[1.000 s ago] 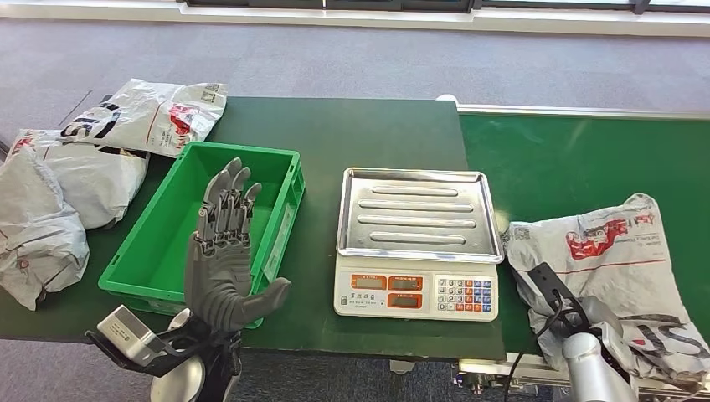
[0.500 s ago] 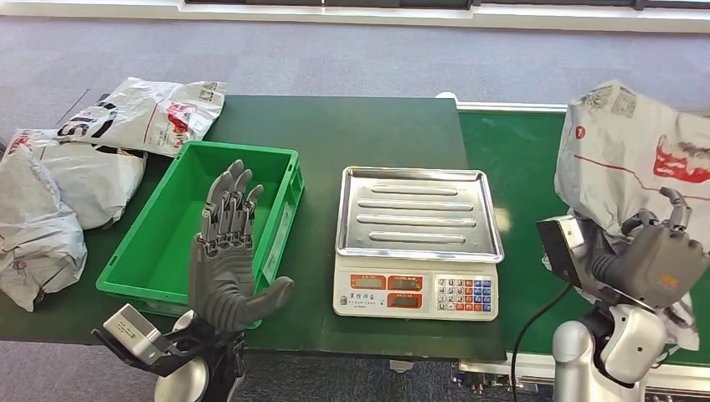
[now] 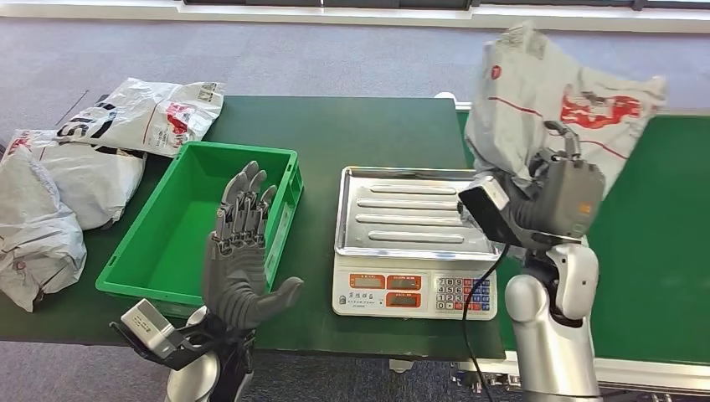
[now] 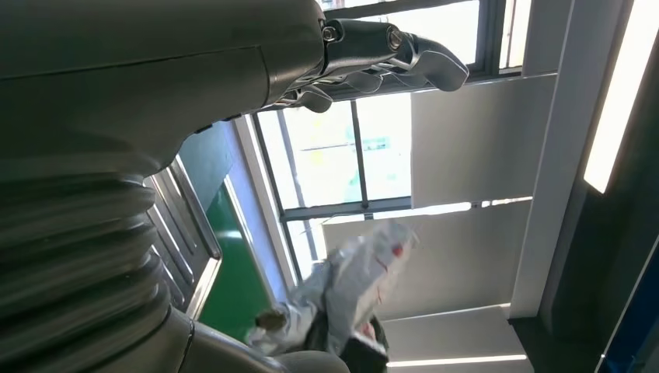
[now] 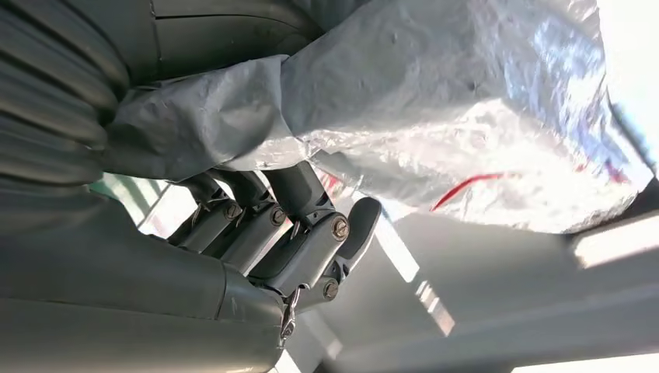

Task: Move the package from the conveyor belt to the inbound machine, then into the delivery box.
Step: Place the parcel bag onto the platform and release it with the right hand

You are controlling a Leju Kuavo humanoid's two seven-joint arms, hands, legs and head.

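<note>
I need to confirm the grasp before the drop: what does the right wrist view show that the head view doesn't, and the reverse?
Right wrist view alone: the right hand's fingers curled under the package's crumpled grey film, gripping it from beneath.

Head view alone: the scale with its bare steel tray just beside the raised right hand, the green bin, the left hand held open in front of it, and spare bags at the table's far left.

Both: the package, lifted off the conveyor belt.
</note>
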